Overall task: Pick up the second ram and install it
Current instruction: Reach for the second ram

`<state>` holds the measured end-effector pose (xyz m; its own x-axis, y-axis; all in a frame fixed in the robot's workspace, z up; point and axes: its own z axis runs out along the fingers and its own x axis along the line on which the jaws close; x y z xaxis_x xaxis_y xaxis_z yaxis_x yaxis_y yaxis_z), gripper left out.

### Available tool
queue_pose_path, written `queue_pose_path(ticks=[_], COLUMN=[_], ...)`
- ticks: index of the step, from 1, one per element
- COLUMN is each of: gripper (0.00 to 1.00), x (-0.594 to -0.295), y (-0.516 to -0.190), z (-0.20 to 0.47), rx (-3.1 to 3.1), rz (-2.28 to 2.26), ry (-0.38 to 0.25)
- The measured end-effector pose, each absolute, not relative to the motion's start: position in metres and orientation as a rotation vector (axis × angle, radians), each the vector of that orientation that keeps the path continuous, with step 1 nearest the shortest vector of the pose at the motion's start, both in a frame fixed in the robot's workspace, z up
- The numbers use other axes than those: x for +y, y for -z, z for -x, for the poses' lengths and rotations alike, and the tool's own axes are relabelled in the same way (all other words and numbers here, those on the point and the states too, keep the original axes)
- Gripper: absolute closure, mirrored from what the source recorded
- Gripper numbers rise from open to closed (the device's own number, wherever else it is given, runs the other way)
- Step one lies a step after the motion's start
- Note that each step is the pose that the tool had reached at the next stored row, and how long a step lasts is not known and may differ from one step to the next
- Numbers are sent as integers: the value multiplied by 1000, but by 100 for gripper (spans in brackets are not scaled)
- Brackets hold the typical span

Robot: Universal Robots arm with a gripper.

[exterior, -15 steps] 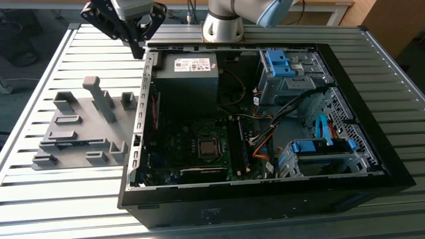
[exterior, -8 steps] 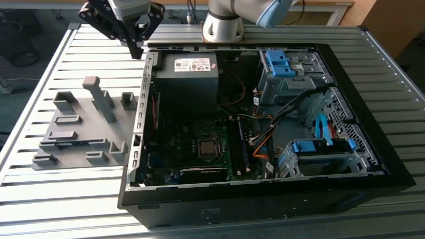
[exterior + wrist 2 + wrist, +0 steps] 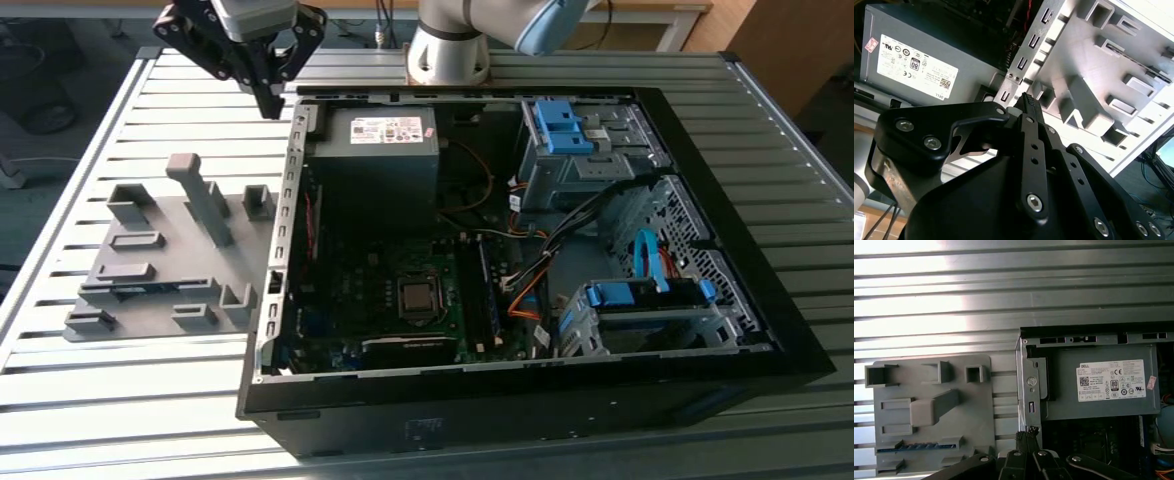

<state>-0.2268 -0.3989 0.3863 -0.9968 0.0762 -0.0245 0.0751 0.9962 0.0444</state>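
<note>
Exterior view: gripper [image 3: 272, 98] up in air by far corner of PC case [image 3: 441, 425], fingers pinched together, nothing in them. Grey tray [image 3: 187, 262] just beside case. Motherboard [image 3: 350, 285] too murky to judge what's seated.

Second wrist view: fingers closed, empty. second ram [image 3: 1136, 56] looks like thin dark strip, edge-up in tray slot.

First wrist view: second ram [image 3: 919, 446] sitting in tray. Imo pickup not done, install neither.

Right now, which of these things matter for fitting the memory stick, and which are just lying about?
For the job: the tool, shut; the second ram, in a slot of the grey tray; the open computer case.
Just lying about: the power supply; a blue-handled drive cage; the slatted table.
</note>
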Motion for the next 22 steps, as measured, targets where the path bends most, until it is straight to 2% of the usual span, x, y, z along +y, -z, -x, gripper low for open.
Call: queue_pose_path(ticks=[22], gripper=[89], x=[-399], y=[-385], z=[234], rx=[3112], rz=[-118], ry=[-68])
